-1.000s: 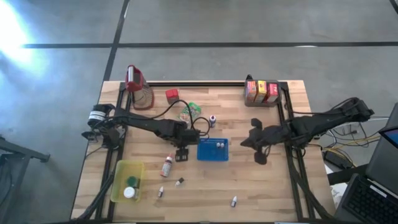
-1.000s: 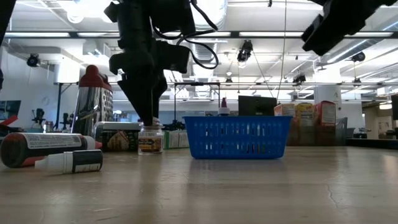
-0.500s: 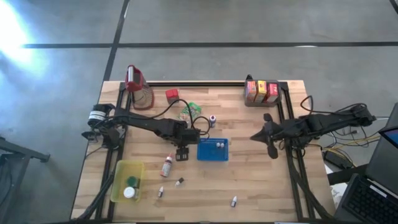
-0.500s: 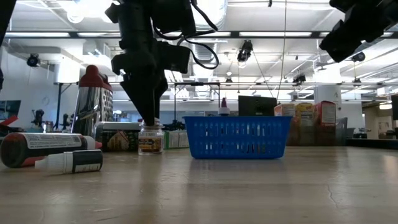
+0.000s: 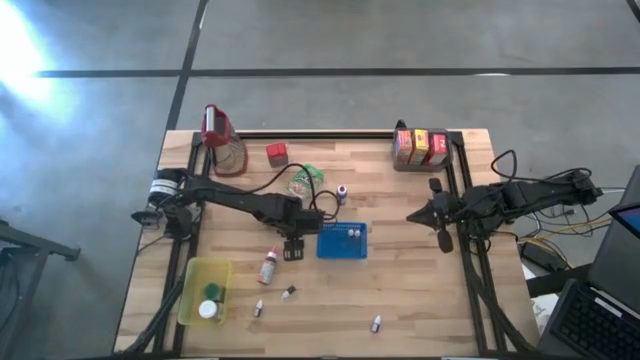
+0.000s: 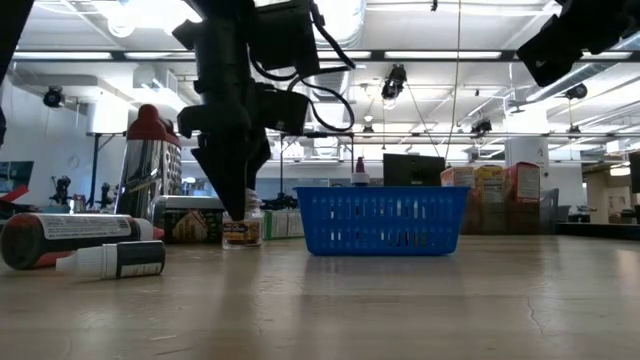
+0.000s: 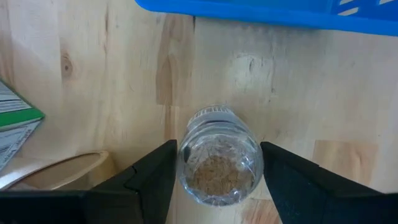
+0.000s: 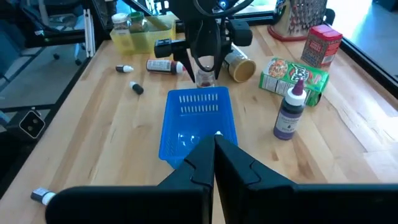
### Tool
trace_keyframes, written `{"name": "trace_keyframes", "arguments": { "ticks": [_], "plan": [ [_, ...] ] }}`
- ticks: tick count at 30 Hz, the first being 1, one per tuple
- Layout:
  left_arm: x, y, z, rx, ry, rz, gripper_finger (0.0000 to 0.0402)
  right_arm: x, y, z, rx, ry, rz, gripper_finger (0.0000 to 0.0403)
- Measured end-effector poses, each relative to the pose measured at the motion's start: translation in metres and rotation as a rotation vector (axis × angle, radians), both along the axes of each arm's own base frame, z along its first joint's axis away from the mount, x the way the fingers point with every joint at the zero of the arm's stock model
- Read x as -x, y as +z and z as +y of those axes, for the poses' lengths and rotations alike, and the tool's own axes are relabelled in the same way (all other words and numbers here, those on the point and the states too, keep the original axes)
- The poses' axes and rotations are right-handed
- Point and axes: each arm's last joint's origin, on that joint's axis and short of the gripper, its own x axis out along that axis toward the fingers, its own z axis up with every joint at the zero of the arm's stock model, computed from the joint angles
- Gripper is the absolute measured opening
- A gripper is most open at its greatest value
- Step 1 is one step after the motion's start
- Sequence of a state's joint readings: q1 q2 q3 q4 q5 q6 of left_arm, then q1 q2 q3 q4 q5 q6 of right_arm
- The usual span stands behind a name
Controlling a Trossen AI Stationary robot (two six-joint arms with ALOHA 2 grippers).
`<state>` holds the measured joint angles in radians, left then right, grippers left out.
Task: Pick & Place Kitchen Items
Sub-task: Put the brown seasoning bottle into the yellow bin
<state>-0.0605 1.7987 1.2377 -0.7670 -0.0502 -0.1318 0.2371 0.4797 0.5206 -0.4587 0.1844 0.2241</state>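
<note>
**Left gripper closes on the jar beside the basket**

The left gripper (image 7: 217, 180) brackets a small clear jar (image 7: 219, 164) just left of the blue basket (image 5: 342, 241), fingers snug against its sides for a lift. The jar stands upright, long axis vertical. The right gripper (image 8: 214, 158), shut and empty, waits right of the basket.

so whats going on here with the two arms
The left gripper is down over a small clear jar standing on the table just beside the blue tray. Its fingers sit on either side of the jar, and it is not lifted. The right gripper is off near the table's right edge, up in the air, fingers shut and holding nothing. Small bottles lie scattered on the table, and a yellow bin sits at the front left.
</note>
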Motion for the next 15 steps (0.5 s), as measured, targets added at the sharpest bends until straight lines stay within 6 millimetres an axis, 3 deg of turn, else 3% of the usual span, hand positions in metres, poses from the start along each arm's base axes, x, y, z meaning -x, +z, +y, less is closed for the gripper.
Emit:
{"name": "trace_keyframes", "arguments": {
  "ticks": [15],
  "plan": [
    [-0.0004, 0.0006, -0.0001, 0.001, -0.016, -0.006, 0.0193, 0.0000, 0.0000, 0.0000, 0.000, 0.000, 0.001, 0.0008]
  ]
}}
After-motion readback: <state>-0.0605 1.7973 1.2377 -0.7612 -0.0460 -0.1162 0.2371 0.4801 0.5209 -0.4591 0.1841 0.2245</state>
